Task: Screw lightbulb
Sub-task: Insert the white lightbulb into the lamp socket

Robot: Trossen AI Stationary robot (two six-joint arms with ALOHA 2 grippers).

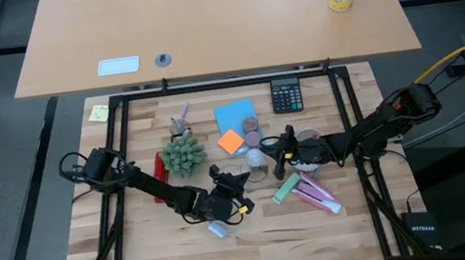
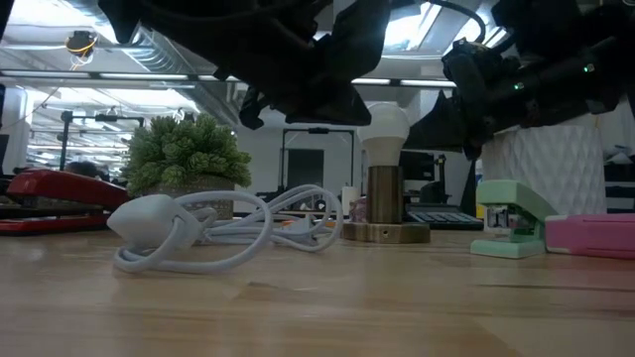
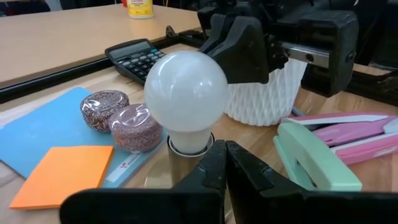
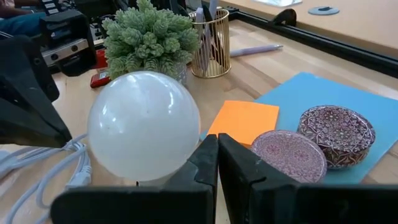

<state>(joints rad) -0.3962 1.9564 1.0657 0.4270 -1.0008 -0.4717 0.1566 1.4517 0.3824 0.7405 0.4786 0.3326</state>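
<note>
The lightbulb [image 3: 186,93], a frosted white globe, stands upright with its base in a brass socket holder [image 2: 385,203] at the table's middle. It also shows in the high view [image 1: 255,156] and the right wrist view [image 4: 143,124]. My left gripper [image 3: 225,163] is shut and empty, close to the holder on its near left side [image 1: 227,185]. My right gripper [image 4: 217,163] is shut and empty, just right of the globe [image 1: 273,147]. In the low view both grippers hang at globe height, and there is no gap to be seen between the bulb and the right one [image 2: 466,89].
A white looped cord with a socket end [image 2: 189,223] lies near left of the holder. Around it are a green plant [image 1: 183,155], a red stapler [image 1: 160,169], a mint stapler [image 1: 286,188], a white ribbed cup [image 3: 264,93], two patterned tins [image 4: 311,140], sticky notes [image 1: 231,141] and a calculator [image 1: 286,96].
</note>
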